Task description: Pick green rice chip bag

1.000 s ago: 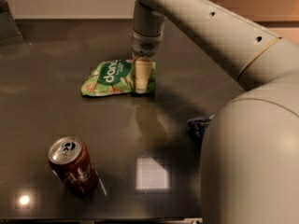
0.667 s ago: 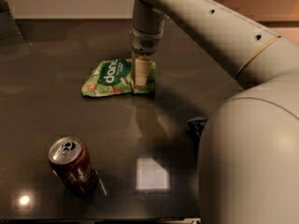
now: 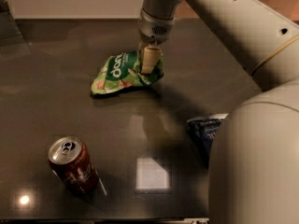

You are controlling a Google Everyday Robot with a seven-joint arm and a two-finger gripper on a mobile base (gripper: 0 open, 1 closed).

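So the gripper [image 3: 148,68] looks clamped on one end of the green rice chip bag [image 3: 117,73]; next up, a straight lift.

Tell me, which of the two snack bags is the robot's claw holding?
The green rice chip bag, pinched at one end by the gripper; the dark-blue bag lies untouched beside the robot's body.

The bag [image 3: 122,73] is light green and crinkled, with a dark-green oval, white lettering and tan chip pictures. It sits near the far edge of the desk [image 3: 51,106], about midway along. Its left end rests on the desk; its right end tilts up, pinched in the gripper [image 3: 148,63].
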